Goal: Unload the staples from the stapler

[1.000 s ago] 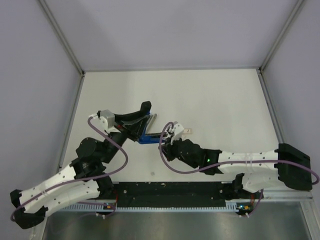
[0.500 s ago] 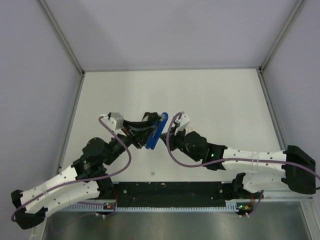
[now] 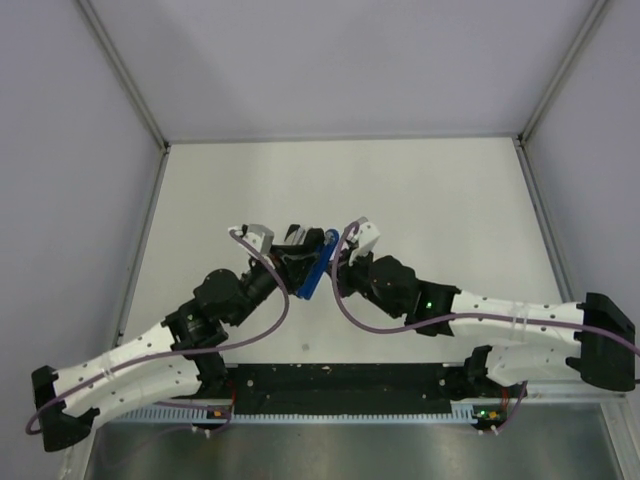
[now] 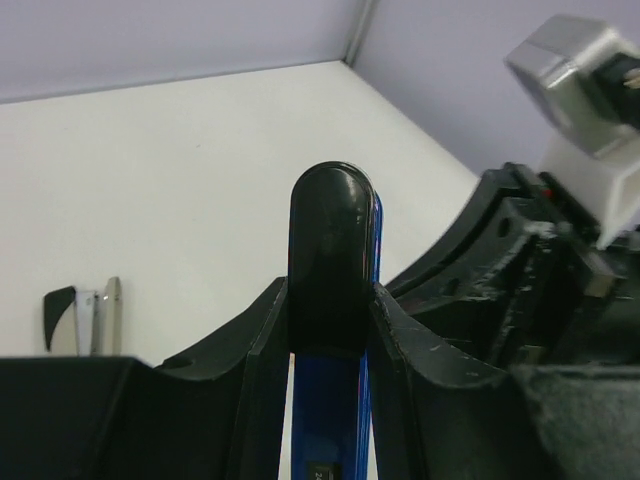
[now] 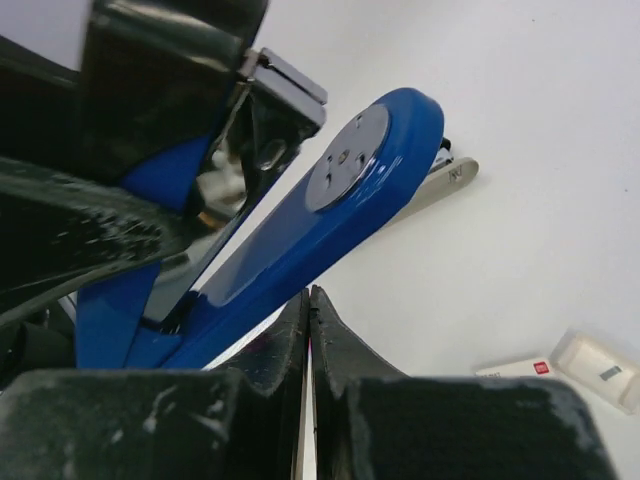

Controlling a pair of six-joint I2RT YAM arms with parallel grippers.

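Observation:
My left gripper [image 3: 308, 262] grips the blue stapler [image 3: 315, 265] and holds it tilted above the table. In the left wrist view the stapler's black end [image 4: 332, 240] sticks up between my fingers [image 4: 262, 350], with the blue body [image 4: 335, 400] below. In the right wrist view the stapler's blue base [image 5: 300, 235] is open away from the part the left gripper holds. My right gripper [image 5: 308, 296] is shut and empty, its tips against the underside of the blue base. It sits just right of the stapler in the top view [image 3: 335, 265].
A small grey metal piece with a black end [image 4: 82, 320] lies on the table; it also shows behind the stapler in the right wrist view [image 5: 450, 178]. Two small whitish blocks [image 5: 598, 368] lie on the table to the right. The side walls [image 3: 120, 200] stand far off.
The stapler has come down lower, still held up and tilted. The left arm has moved inward and the right one slightly outward; the right gripper has closed in on the stapler.

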